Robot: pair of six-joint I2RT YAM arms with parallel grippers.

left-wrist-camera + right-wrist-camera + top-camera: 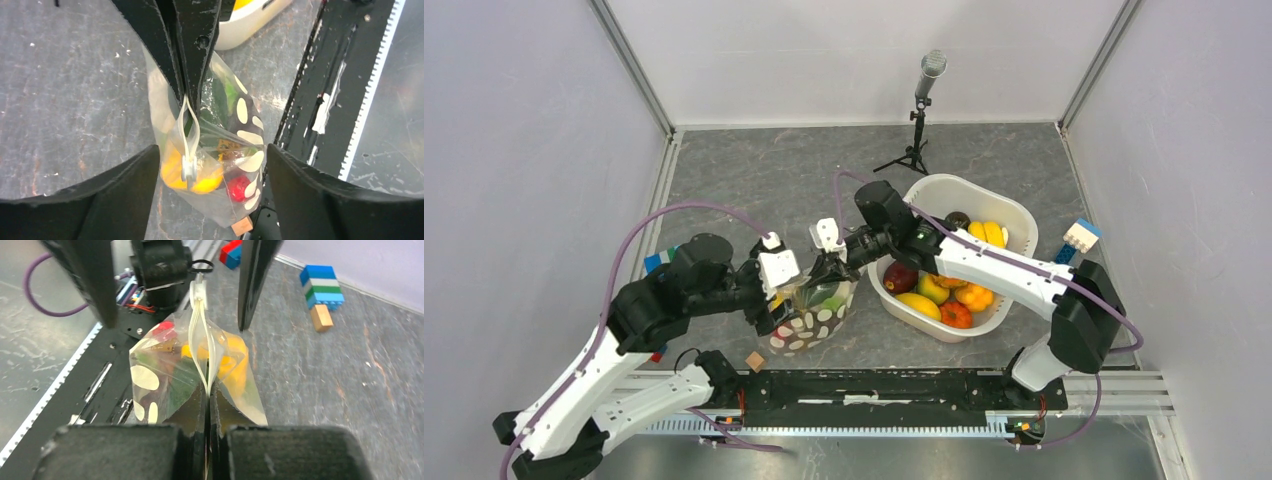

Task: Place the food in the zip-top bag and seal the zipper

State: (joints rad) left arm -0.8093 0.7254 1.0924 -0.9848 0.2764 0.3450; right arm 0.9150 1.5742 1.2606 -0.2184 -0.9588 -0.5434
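The clear dotted zip-top bag (812, 322) stands on the table, holding yellow (205, 184), red (238, 189) and green food pieces. My right gripper (827, 268) is shut on one end of the white zipper (206, 347) and holds the bag's mouth up (207, 410). Between its jaws and the white slider (189, 169) the two strips bow slightly apart. My left gripper (211, 156) is open, one finger on each side of the bag's slider end, not touching. In the right wrist view the slider (198, 290) sits between the left fingers (255, 275).
A white basket (1014, 215) with several more toy fruits stands right of the bag. Coloured building blocks (1079, 238) (322, 287) lie right and left, with a wooden cube (753, 360) by the bag. A microphone stand (916, 120) stands at the back and a black rail (884, 385) runs along the near edge.
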